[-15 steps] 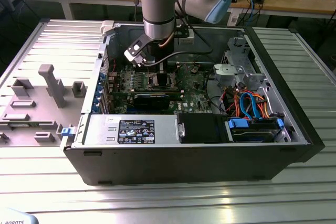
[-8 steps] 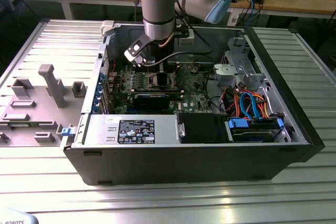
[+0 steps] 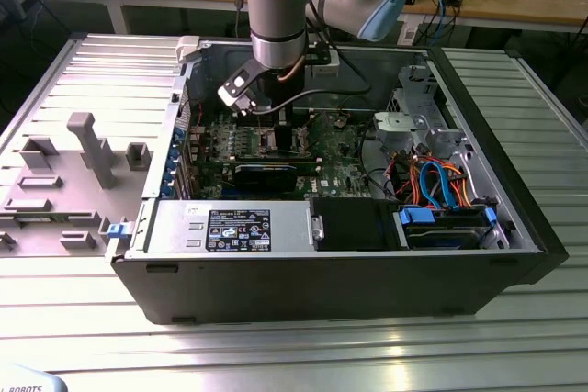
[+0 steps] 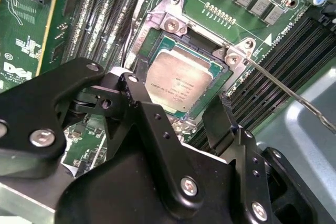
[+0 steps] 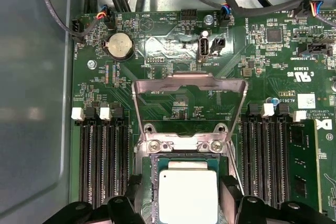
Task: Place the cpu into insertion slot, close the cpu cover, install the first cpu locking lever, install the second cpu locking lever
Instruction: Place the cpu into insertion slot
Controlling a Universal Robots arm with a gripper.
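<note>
Cpu [image 4: 177, 78] sits in insertion slot [image 4: 157, 43], flanked by spread gripper [image 4: 173, 98].

Noting, in the exterior view, a ribbed silver table [image 3: 276, 355]. Carrying an open black computer case [image 3: 331, 286], lying on its side and taking up the middle. Also carrying a matte grey flat panel [image 3: 101, 80] topped with upright grey blocks [image 3: 83, 144], sitting just beside the case toward the exterior view's left.

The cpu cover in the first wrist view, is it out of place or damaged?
The cpu cover stands swung up on its hinge, not down over the cpu, which lies flat and square. No damage shows.
</note>
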